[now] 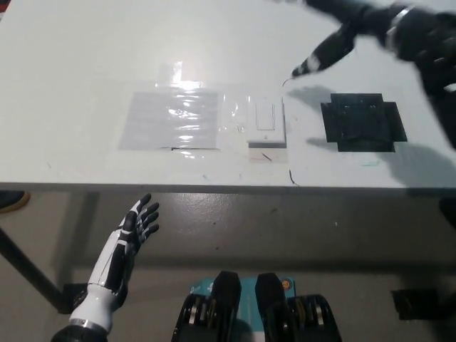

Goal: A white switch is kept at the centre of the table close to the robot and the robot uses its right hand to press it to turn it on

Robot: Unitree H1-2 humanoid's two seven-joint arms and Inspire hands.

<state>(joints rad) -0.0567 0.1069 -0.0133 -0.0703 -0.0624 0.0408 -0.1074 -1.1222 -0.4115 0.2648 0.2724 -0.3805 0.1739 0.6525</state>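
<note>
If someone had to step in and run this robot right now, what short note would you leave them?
Right hand: black, blurred, raised over the table's far right, off the switch; holds nothing visible.
Left hand: white, open, resting below the table edge.
White rectangular wall switch: near the white table's front edge, centre, uncovered.
A black flat square plate lies right of it.
Whether the switch is on cannot be told; check.

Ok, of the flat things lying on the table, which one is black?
The square black plate, at the table's right, right of the white switch. The switch is white, and the taped plastic sheet to its left is clear and glossy.
</note>
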